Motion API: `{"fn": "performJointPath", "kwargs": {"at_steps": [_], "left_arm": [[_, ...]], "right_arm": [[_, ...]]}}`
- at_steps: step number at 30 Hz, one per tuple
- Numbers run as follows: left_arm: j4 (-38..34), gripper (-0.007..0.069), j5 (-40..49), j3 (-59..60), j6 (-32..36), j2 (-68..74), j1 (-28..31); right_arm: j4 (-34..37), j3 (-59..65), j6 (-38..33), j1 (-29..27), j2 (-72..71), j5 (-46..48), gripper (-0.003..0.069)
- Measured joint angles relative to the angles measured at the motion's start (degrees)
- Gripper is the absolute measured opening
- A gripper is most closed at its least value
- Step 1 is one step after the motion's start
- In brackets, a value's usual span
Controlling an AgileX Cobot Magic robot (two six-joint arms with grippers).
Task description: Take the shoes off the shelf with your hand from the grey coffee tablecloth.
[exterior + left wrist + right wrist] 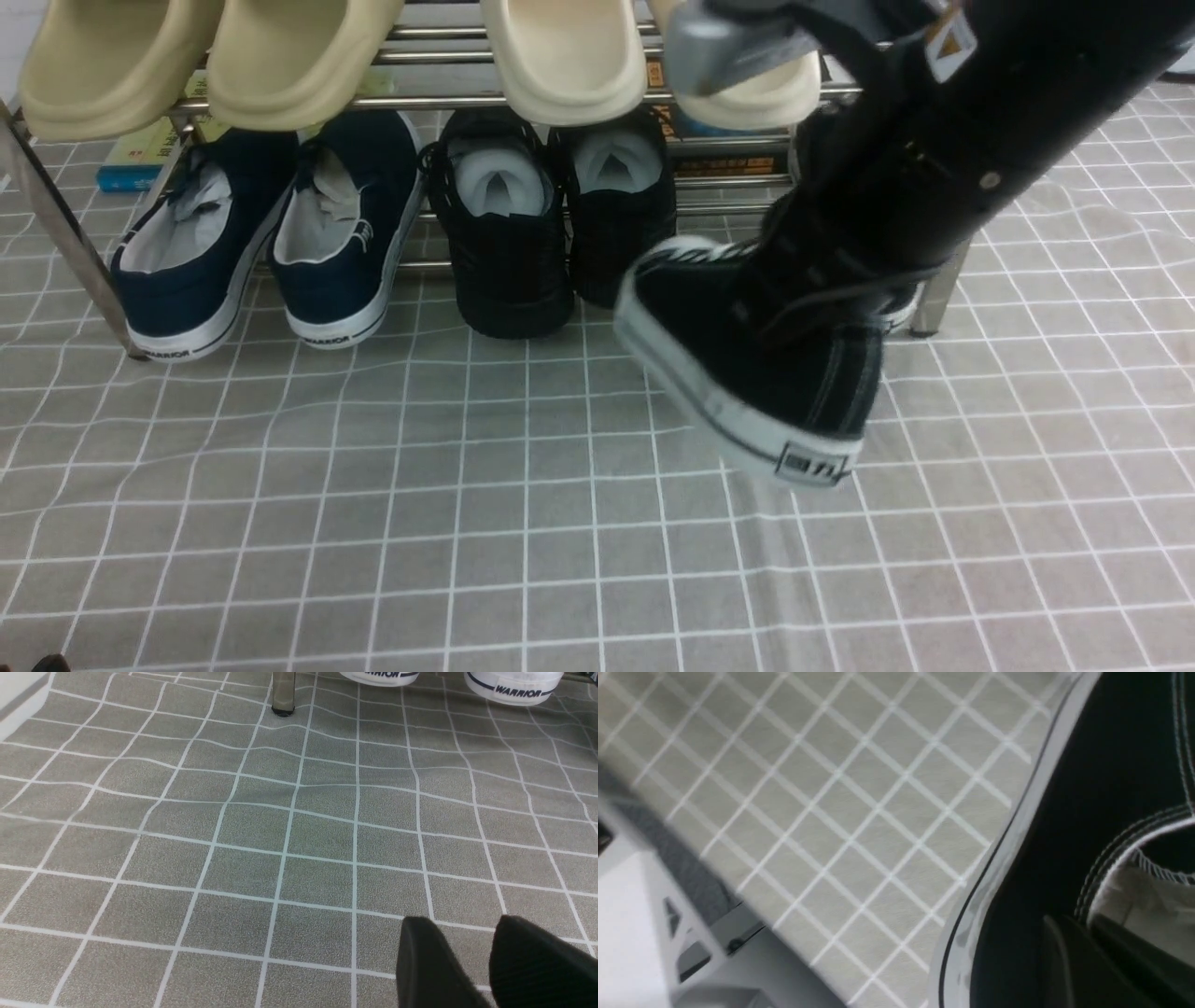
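1. Pulling one black sneaker (747,373) off the shelf (523,98): it hangs tilted just in front of the shelf's lower right end.
2. The right gripper (1092,952) is clamped on its collar.
3. Next, likely: lower it onto the tablecloth (467,523) before the shelf, then let go.
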Motion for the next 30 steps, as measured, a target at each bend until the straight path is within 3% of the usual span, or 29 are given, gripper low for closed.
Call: {"fn": "performJointPath", "kwargs": {"at_steps": [5, 14, 30], "left_arm": [[0.0, 0.0239, 0.0, 0.0, 0.0, 0.0, 0.0], [0.0, 0.0239, 0.0, 0.0, 0.0, 0.0, 0.0], [0.1, 0.0239, 0.0, 0.0, 0.0, 0.0, 0.0]], "right_arm": [[-0.3, 0.7, 2.6, 3.0, -0.3, 0.0, 0.0015], [-2.9, 8.6, 7.0, 3.2, -7.5, 0.0, 0.0018], [-17.1, 10.0, 13.4, 3.2, 1.9, -0.7, 0.0023]]}}
